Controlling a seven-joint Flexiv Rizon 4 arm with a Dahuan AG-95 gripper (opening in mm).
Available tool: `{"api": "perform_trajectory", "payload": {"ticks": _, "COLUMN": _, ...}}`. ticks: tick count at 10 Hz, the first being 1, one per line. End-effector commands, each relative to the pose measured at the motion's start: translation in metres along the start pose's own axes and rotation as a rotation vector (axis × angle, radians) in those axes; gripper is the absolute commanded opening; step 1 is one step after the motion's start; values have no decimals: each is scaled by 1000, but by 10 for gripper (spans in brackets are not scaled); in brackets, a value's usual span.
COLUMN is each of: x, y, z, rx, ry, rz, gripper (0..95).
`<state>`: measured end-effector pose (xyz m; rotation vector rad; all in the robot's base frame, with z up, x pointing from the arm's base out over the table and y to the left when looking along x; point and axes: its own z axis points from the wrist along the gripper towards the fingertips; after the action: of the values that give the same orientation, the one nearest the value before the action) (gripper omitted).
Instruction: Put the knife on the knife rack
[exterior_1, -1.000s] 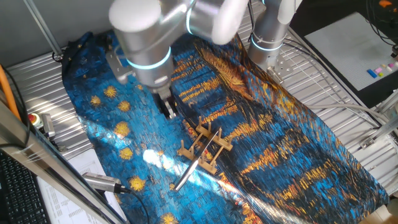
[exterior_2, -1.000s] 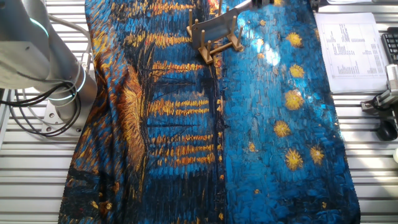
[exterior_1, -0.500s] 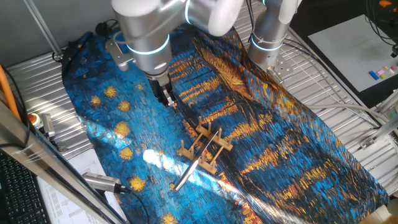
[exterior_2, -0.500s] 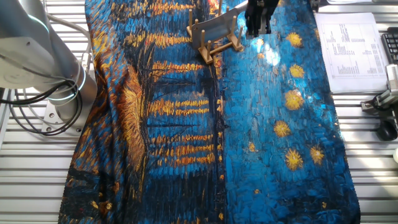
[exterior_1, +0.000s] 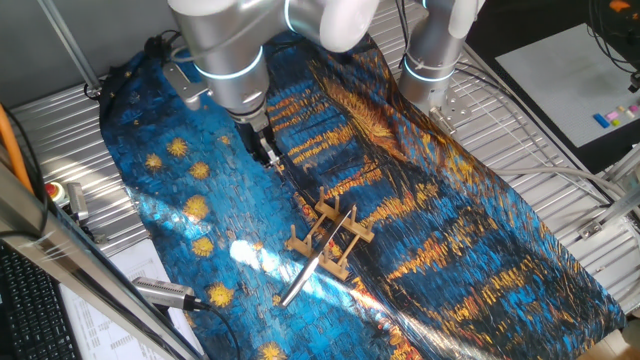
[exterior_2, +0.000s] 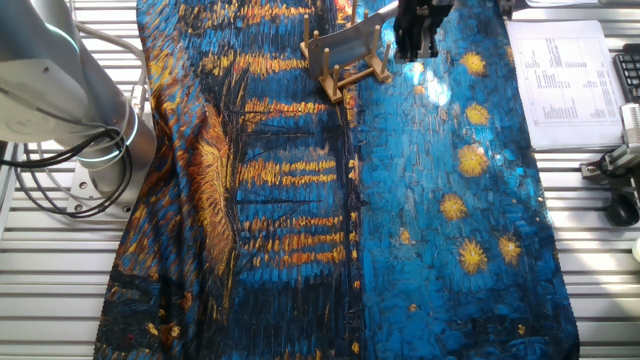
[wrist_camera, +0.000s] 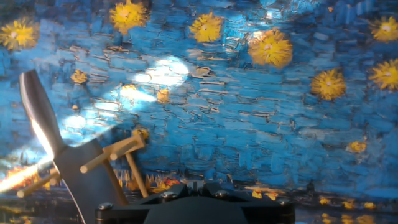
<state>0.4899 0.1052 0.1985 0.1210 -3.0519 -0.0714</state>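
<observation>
Knife (exterior_1: 318, 262): lying in the knife rack (exterior_1: 330, 238), blade set on edge between the pegs. In one fixed view its long axis is running diagonally, the handle end pointing toward the lower left and overhanging the rack onto the cloth (exterior_1: 480, 250), the blade end pointing up and right. In the other fixed view the knife (exterior_2: 355, 35) is slanting across the rack (exterior_2: 340, 62), rising toward the top edge. In the hand view the knife (wrist_camera: 59, 149) is standing at lower left, its narrow end pointing up and left, with the rack's pegs (wrist_camera: 112, 155) sticking out beside the blade.

Change from half a second ago: my tool (exterior_1: 265, 150) is sitting slightly further from the rack than before; knife and rack are lying unchanged.

Arm: my wrist is hanging over the starry blue part of the cloth, fingers pointing down, well apart from the rack and touching nothing. In the other fixed view the tool (exterior_2: 415, 35) is appearing just beside the rack, at the top edge. I am gripping nothing; whether the fingers are spread or closed I cannot tell.

Surface: a ribbed metal surface (exterior_1: 560, 140) is carrying the painted cloth.
</observation>
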Motion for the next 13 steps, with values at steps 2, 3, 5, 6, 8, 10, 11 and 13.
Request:
{"api": "perform_trajectory", "payload": {"ticks": 2, "x": 1, "y": -31, "z": -5, "rx": 23, "ry": -25, "rz": 174, "gripper": 0}}
{"api": "perform_trajectory", "payload": {"ticks": 3, "x": 3, "y": -46, "z": -6, "rx": 22, "ry": -25, "rz": 156, "gripper": 0}}
{"api": "perform_trajectory", "payload": {"ticks": 5, "x": 6, "y": -63, "z": -8, "rx": 21, "ry": -25, "rz": 148, "gripper": 0}}
{"api": "perform_trajectory", "payload": {"ticks": 6, "x": 8, "y": -71, "z": -8, "rx": 22, "ry": -24, "rz": 140, "gripper": 0}}
{"api": "perform_trajectory", "payload": {"ticks": 8, "x": 14, "y": -93, "z": -11, "rx": 23, "ry": -28, "rz": 125, "gripper": 0}}
{"api": "perform_trajectory", "payload": {"ticks": 10, "x": 19, "y": -106, "z": -12, "rx": 20, "ry": -28, "rz": 133, "gripper": 0}}
{"api": "perform_trajectory", "payload": {"ticks": 11, "x": 22, "y": -111, "z": -13, "rx": 21, "ry": -36, "rz": 158, "gripper": 0}}
{"api": "perform_trajectory", "payload": {"ticks": 13, "x": 22, "y": -113, "z": -13, "rx": 19, "ry": -41, "rz": 227, "gripper": 0}}
